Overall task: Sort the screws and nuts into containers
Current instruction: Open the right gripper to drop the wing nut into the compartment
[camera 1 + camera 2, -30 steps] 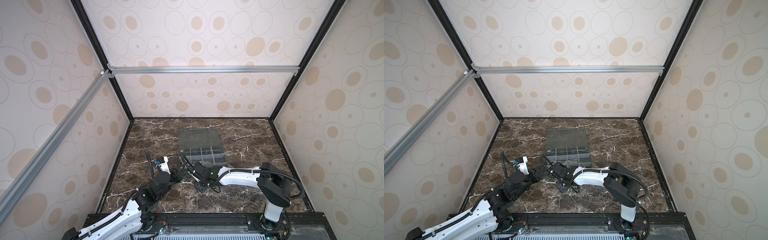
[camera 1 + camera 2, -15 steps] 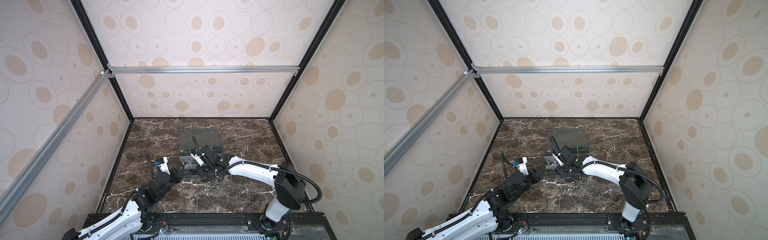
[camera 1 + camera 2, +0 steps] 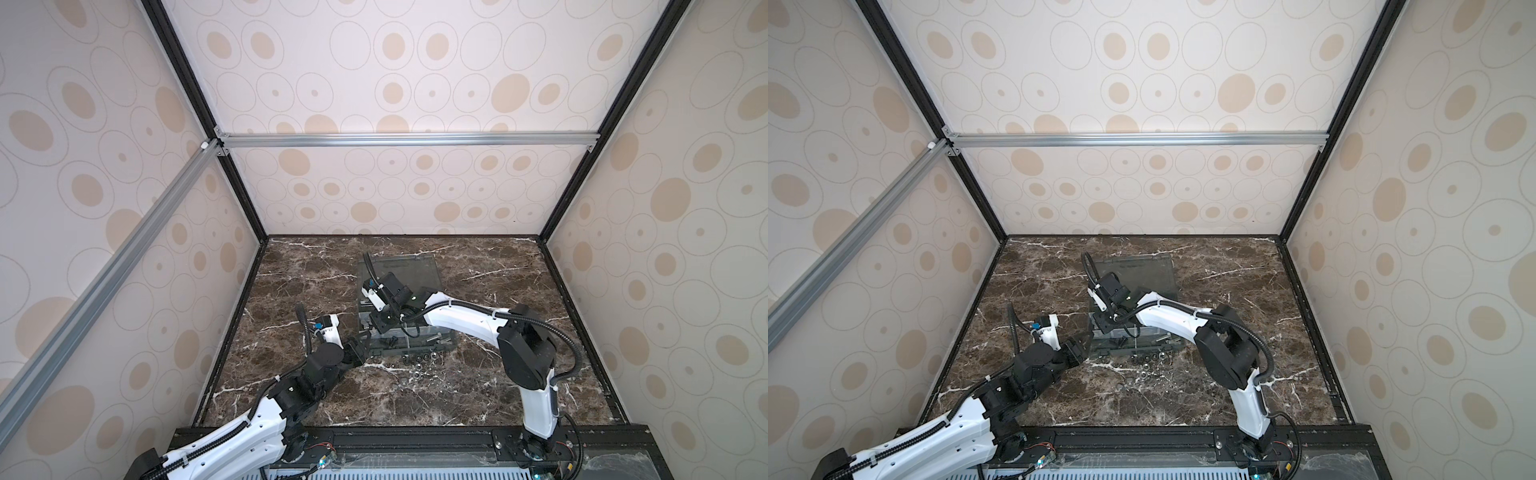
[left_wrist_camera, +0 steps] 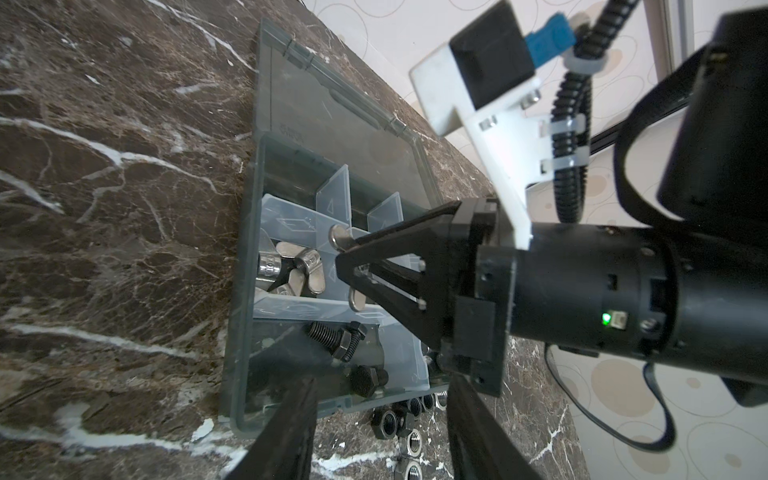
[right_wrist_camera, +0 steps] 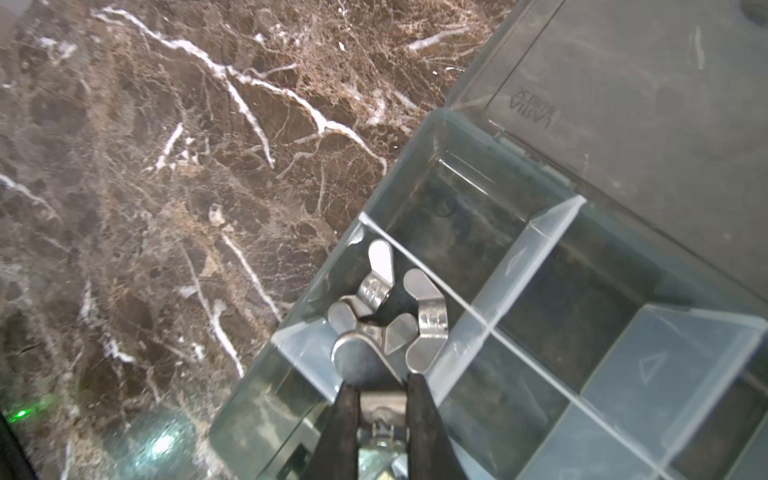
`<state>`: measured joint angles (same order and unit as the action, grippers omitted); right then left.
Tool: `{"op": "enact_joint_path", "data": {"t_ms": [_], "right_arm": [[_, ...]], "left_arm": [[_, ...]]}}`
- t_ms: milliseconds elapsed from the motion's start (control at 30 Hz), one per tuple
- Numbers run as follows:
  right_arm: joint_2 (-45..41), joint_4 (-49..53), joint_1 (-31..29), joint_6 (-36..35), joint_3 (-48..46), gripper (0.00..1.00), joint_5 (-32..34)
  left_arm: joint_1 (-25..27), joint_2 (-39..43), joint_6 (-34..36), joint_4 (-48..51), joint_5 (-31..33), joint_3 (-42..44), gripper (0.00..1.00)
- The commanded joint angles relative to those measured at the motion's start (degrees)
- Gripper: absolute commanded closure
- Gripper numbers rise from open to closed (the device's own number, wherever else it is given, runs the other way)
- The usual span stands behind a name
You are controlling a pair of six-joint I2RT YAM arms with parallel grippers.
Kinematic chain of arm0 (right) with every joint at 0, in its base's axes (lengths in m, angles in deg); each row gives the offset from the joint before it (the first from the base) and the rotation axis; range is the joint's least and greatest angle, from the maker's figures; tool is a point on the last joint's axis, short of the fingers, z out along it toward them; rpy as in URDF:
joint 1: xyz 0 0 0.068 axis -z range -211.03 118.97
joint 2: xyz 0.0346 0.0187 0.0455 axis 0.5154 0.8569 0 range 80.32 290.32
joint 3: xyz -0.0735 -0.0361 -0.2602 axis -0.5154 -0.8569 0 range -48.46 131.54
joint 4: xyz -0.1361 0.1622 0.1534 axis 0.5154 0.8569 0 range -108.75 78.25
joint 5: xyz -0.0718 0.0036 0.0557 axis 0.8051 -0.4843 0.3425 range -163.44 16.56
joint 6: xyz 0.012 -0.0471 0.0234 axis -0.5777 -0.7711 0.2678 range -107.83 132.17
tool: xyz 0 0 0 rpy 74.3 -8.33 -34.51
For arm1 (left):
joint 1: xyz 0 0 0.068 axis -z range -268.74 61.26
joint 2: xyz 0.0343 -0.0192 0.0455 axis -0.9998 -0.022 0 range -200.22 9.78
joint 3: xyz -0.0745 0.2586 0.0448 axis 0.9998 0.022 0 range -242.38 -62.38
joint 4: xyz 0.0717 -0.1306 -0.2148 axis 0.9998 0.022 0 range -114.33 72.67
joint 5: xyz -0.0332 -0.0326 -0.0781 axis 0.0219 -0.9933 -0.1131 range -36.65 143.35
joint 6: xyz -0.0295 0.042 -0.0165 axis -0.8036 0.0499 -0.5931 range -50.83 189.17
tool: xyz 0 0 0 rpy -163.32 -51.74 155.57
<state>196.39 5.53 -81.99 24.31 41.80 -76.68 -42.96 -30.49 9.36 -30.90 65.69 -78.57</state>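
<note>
Just above the silver wing nuts (image 5: 424, 316) in a left-wall compartment (image 5: 316, 286), right hand (image 5: 382, 384) tight on one more nut (image 5: 357, 361).

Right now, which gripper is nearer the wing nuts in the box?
Right. The right gripper hangs just over the wing nuts, fingers pinching another nut. The left gripper sits at the near-left corner of the box, a compartment away.

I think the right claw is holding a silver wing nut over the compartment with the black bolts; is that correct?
Not quite. The right claw holds a silver wing nut, but over the compartment of silver wing nuts, as the right wrist view shows; the black bolts lie in the neighbouring compartment.
</note>
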Motion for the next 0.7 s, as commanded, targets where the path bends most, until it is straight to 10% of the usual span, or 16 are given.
{"op": "enact_joint_path", "data": {"t_ms": [0,267,667], "right_arm": [[1.35,1.89,0.69,-0.33,2.97,0.84,-0.18],[0.20,1.68,0.86,0.03,2.26,0.59,0.32],[-12.05,-0.64,1.06,0.54,-7.80,0.55,1.91]], "left_arm": [[0.45,-0.51,-0.44,-1.74,0.14,-0.41,0.49],[0.46,-0.69,0.09,-1.86,0.54,-0.51,0.49],[0.46,-0.86,0.49,-2.62,0.23,-0.17,0.49]]}}
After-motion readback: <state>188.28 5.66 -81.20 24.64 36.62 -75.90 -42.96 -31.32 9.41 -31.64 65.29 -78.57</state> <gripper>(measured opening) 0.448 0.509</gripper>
